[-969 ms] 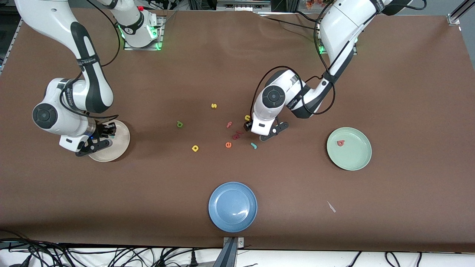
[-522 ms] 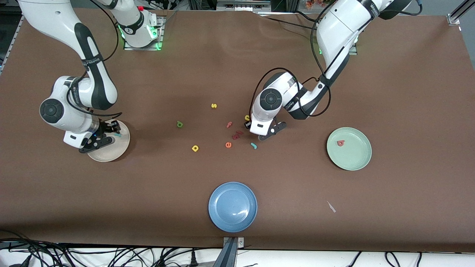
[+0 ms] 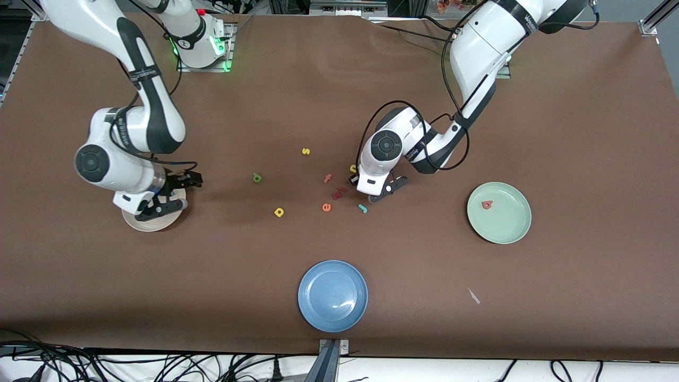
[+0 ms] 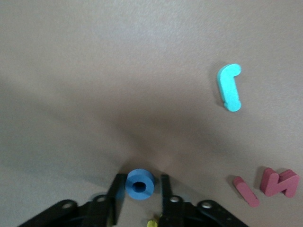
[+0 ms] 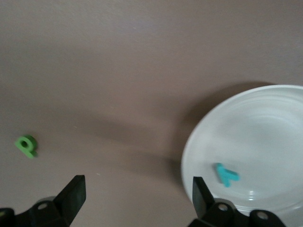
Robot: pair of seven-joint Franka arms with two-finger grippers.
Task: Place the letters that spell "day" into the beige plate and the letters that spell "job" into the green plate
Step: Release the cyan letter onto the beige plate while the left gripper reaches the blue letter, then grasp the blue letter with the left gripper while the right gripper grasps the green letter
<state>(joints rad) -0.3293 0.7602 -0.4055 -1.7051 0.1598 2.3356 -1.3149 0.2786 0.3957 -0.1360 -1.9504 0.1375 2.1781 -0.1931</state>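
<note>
Front view: the left gripper point(image 3: 371, 192) is sitting low among the scattered letters; the red "b" point(image 3: 486, 205) is lying in the green plate point(image 3: 506, 228).

Left wrist view: its fingers point(image 4: 114, 190) are closing around the blue "o" point(image 4: 139, 184), near the teal "j" point(image 4: 229, 87).

Right wrist view: the right gripper point(image 5: 137, 198) is hanging spread apart over the beige plate point(image 5: 265, 123) rim, the teal "y" point(image 5: 225, 174) lying inside, the green "d" point(image 5: 26, 145) on the table.

Foam letters, readable as characters:
- blue ring-like "o" point(image 4: 140, 184): right at the left gripper point(image 4: 140, 191).
- teal "j" point(image 4: 229, 87), orange "e" point(image 3: 327, 207), pink "f" point(image 3: 328, 178), yellow "n" point(image 3: 353, 168): near the left gripper.
- red-pink "b" point(image 3: 486, 205): on the pale green round plate point(image 3: 509, 225), well apart from it.
- teal "y" point(image 5: 226, 174): in the cream-beige round plate point(image 5: 265, 118), under the right gripper point(image 5: 137, 198).
- green "d" point(image 5: 26, 145), yellow "a" point(image 3: 279, 212), yellow "s" point(image 3: 305, 152): between the grippers.

Arm-band lettering: unreadable.
</note>
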